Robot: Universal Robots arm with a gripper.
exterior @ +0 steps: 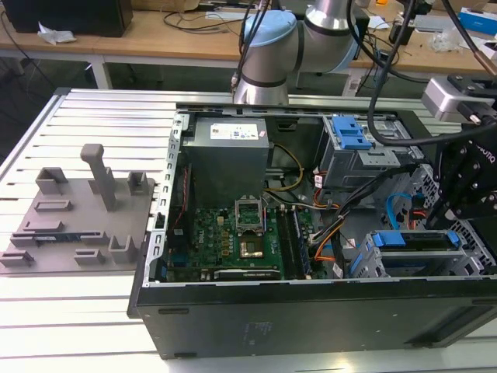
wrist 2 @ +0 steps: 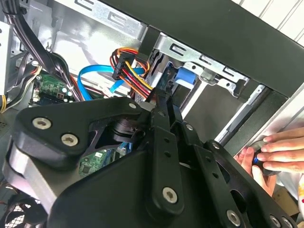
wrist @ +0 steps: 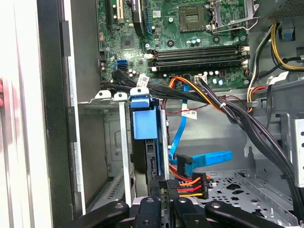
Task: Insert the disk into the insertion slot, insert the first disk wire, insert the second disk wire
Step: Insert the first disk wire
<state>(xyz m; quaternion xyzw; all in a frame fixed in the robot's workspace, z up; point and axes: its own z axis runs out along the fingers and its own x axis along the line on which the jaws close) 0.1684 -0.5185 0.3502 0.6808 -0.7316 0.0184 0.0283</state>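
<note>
First wrist view: disk (wrist: pixel 142 122) adj. to tool (wrist: pixel 161 184).

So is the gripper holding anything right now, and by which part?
Cannot tell: the gripper is right against the black plug of the first disk wire.

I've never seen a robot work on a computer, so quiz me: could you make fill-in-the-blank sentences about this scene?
The disk sits in a carrier frame coloured ____.
Beside the flat second disk wire, the wire bundle ends in a plug coloured ____.
In the second wrist view, a person's ____ shows beside the computer case.
Missing words: blue; black; hand.
</note>
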